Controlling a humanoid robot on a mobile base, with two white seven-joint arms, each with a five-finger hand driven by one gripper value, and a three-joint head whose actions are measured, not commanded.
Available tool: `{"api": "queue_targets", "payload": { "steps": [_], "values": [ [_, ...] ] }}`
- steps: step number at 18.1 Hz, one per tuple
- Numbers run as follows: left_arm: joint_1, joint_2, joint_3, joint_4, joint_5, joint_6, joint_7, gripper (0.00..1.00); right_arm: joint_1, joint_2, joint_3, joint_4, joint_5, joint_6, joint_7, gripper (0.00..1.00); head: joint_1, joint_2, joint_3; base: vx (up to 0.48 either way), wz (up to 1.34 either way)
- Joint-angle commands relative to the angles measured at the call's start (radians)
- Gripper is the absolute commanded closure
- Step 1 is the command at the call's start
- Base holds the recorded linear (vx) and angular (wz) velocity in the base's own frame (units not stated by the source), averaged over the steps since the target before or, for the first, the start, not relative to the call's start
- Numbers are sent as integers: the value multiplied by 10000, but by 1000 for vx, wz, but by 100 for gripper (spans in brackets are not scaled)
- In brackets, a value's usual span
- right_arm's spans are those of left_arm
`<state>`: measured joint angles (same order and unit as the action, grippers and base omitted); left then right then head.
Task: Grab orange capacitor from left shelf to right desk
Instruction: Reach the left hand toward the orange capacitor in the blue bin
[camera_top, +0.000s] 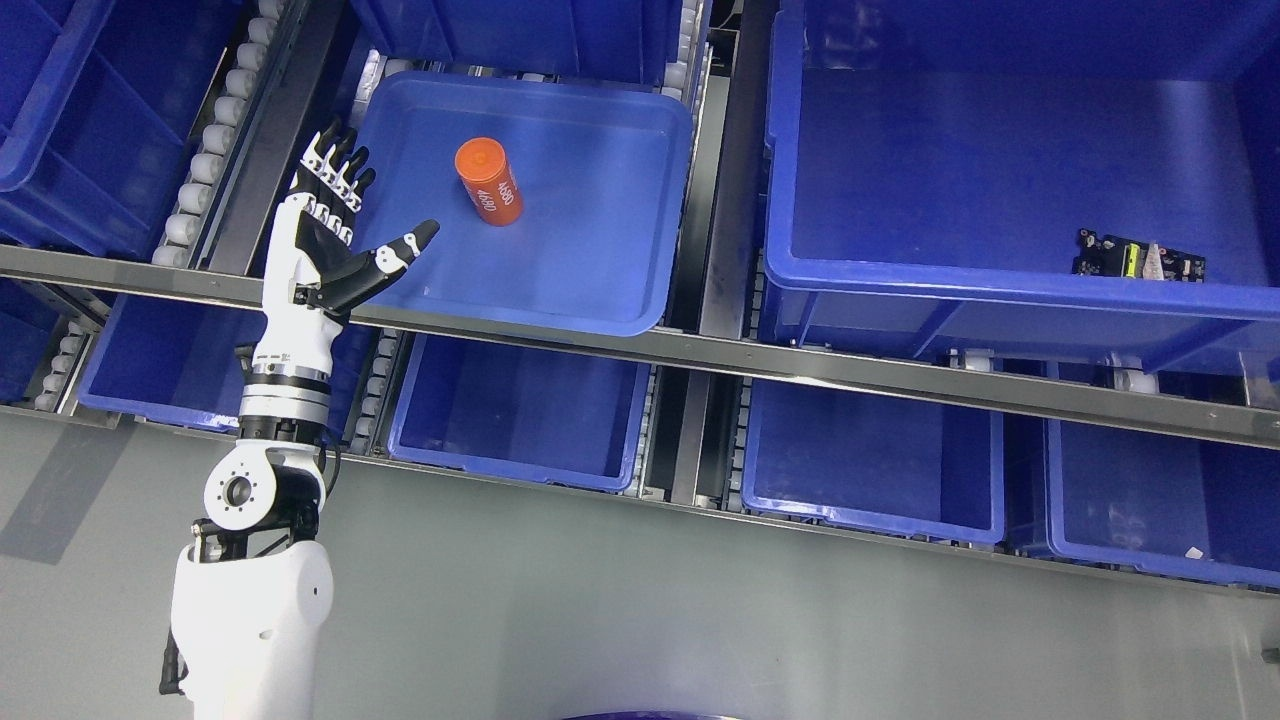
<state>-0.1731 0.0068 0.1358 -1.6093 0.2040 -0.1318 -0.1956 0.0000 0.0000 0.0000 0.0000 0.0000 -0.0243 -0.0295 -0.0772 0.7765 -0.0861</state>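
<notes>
An orange capacitor (488, 181), a short cylinder with white print, stands upright in a shallow blue tray (590, 290) on the upper shelf level. My left hand (375, 205) is raised at the tray's left rim, fingers spread straight and thumb pointing toward the capacitor. The hand is open and holds nothing, a short gap left of the capacitor. My white left arm (262, 560) rises from the lower left corner.
A metal shelf rail (800, 365) runs across below the tray. A large deep blue bin (1000, 190) to the right holds a small circuit board (1135, 258). More blue bins (520, 415) sit on the lower level. Roller tracks (215, 140) flank the tray's left.
</notes>
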Motion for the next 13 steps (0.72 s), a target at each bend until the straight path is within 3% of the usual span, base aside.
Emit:
{"api": "queue_targets", "payload": {
  "steps": [1,6,10,13],
  "values": [
    [-33,107,22,-75,0,-17,-8,0,199,-174,-123,-175,31,12,4,0,0,0,0,0,0],
    [-33,162,221,93,0,-17,-54,0,199,-174,-123,-175,31,-3,4,0,0,0,0,0,0],
    [-400,636,130,751,-15,-17,-191,0,199,-174,-123,-175,31,12,4,0,0,0,0,0,0],
    [-1134,1281,-23,1761,-77,29,-1430,0,199,-174,-123,-175,31,12,4,0,0,0,0,0,0]
  ]
}}
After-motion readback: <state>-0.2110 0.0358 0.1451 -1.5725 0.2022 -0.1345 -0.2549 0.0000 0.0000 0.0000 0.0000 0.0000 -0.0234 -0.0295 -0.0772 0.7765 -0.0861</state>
